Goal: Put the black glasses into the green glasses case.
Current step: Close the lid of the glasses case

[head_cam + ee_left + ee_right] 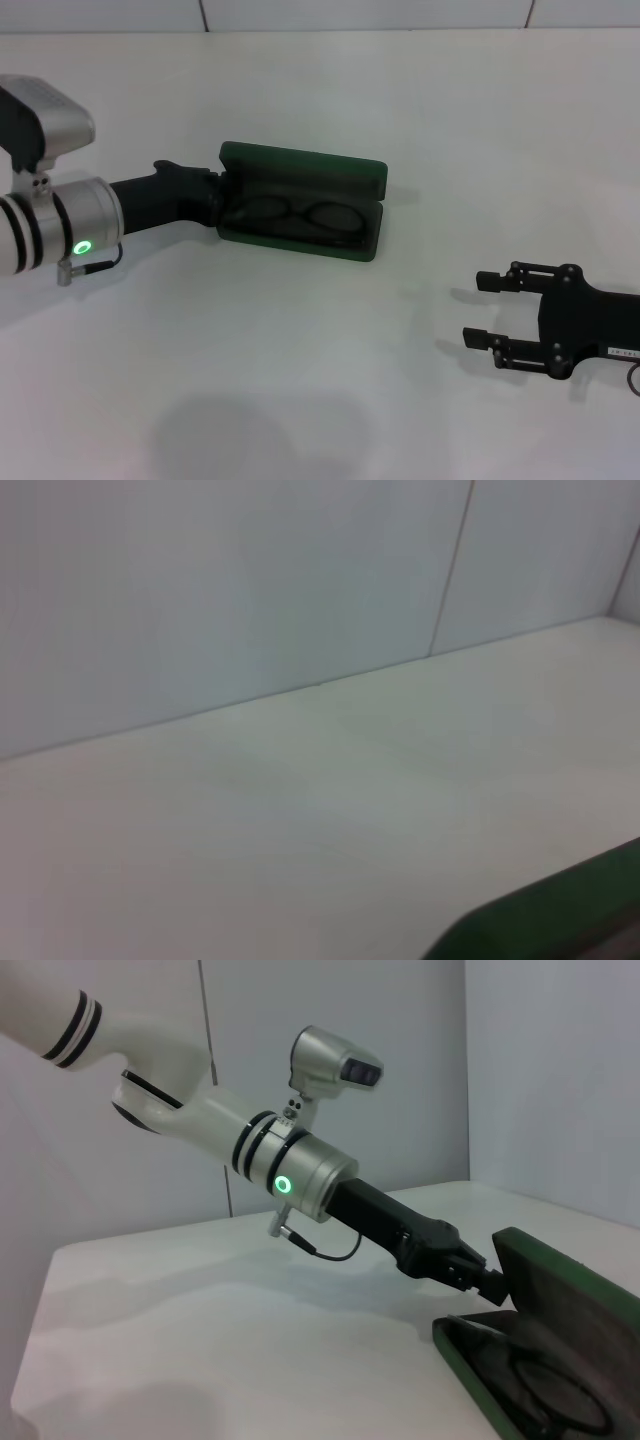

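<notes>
The green glasses case [301, 166] lies open in the middle of the white table, its lid raised at the back. The black glasses [300, 215] lie inside the case on its dark lining, lenses side by side. My left gripper [217, 196] is at the case's left end, up against the lid's edge. The right wrist view shows it [487, 1281] touching the lid, with the glasses [556, 1392] in the case [466, 1356] below. My right gripper [485, 310] is open and empty, low over the table to the right front of the case.
The white table [320, 380] runs back to a pale wall. A green edge of the case [560, 912] shows in a corner of the left wrist view. Nothing else stands on the table.
</notes>
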